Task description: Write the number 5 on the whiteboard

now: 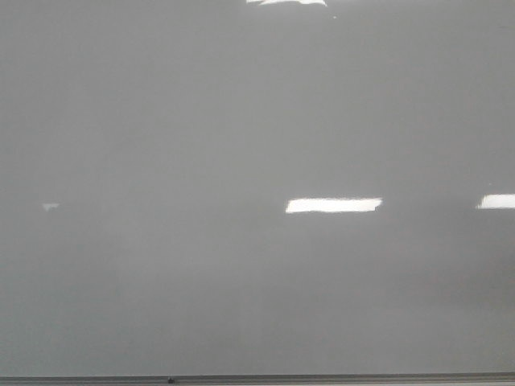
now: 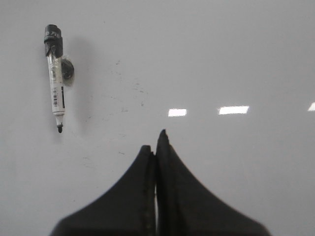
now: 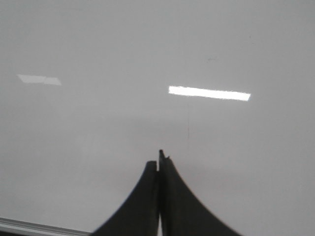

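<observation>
The whiteboard (image 1: 241,121) fills the front view, glossy pale grey, with a thin grey rail (image 1: 257,378) along its near edge. No number 5 shows on it in any view. Neither gripper shows in the front view. In the left wrist view my left gripper (image 2: 155,142) is shut and empty above the board (image 2: 221,59). A white marker with a black cap (image 2: 55,77) lies on the board, apart from the fingers, its tip uncovered. In the right wrist view my right gripper (image 3: 158,162) is shut and empty above the board (image 3: 98,49).
Bright white light reflections (image 1: 333,205) lie on the board. Faint grey smudges of old ink (image 2: 133,91) show in the left wrist view. A faint thin vertical line (image 3: 187,125) shows in the right wrist view, and the board's rail (image 3: 29,227) crosses its corner.
</observation>
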`<state>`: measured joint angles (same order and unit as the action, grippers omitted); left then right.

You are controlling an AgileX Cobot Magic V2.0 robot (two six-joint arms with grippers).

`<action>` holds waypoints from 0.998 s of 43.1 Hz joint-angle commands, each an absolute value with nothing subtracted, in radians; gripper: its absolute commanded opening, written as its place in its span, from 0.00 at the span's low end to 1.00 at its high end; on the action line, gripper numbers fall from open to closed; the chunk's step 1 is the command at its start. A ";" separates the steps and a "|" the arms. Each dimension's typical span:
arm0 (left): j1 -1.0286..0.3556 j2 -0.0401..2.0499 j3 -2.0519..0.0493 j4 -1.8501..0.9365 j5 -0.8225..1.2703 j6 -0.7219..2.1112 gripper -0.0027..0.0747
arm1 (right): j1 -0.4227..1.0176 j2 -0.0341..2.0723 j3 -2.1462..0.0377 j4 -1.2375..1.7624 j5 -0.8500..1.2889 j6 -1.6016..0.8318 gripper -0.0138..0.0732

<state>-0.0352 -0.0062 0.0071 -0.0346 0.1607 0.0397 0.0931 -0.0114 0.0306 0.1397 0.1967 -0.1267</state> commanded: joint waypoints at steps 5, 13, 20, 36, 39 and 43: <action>-0.039 -0.019 0.013 -0.036 0.084 0.031 0.01 | 0.089 -0.030 0.013 0.131 0.115 -0.132 0.09; -0.039 -0.019 0.013 -0.036 0.084 0.031 0.01 | 0.089 -0.030 0.013 0.131 0.115 -0.132 0.09; -0.039 -0.019 0.013 -0.036 0.049 0.031 0.01 | 0.089 -0.030 0.013 0.131 0.095 -0.132 0.09; -0.039 -0.004 -0.139 -0.032 -0.041 0.032 0.01 | 0.089 -0.018 -0.183 0.131 0.139 -0.132 0.09; -0.039 0.029 -0.207 -0.015 0.055 0.034 0.01 | 0.089 0.015 -0.244 0.131 0.204 -0.132 0.09; -0.039 0.092 -0.273 -0.008 0.179 0.034 0.01 | 0.089 0.069 -0.294 0.131 0.260 -0.132 0.09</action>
